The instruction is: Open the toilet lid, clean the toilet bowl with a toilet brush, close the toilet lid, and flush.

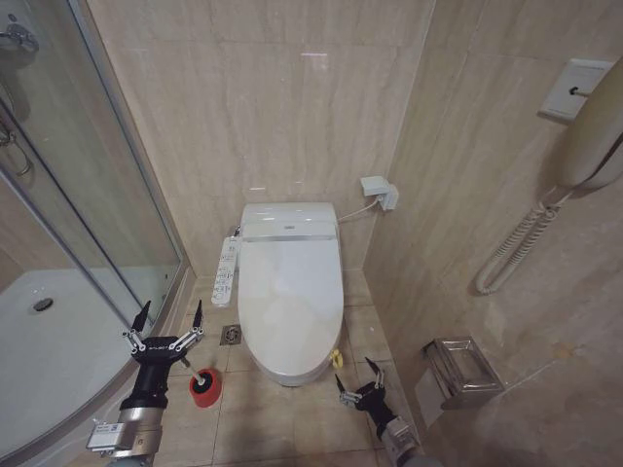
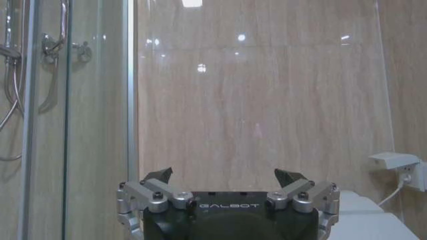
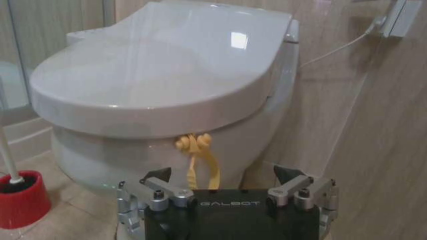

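The toilet lid [image 1: 289, 292] lies shut over the toilet bowl [image 3: 100, 155], glossy white, with a yellow tie [image 3: 198, 155] hanging from its front edge. A white button-panel arm [image 1: 226, 270] runs along the bowl's left side. On the floor left of the bowl stands the toilet brush [image 1: 205, 386], a thin white handle in a red holder [image 3: 23, 197]. My left gripper [image 1: 170, 316] is open, raised just left of the brush, pointing at the wall [image 2: 223, 176]. My right gripper [image 1: 355, 375] is open, low at the bowl's front right, just short of the yellow tie [image 3: 220, 174].
A curved glass shower enclosure with a white shower tray [image 1: 58, 350] takes up the left. A floor drain [image 1: 232, 335] lies beside the bowl. On the right wall hang a metal paper holder [image 1: 462, 370] and a phone [image 1: 594, 126]; a wall socket [image 1: 378, 190] sits behind the toilet.
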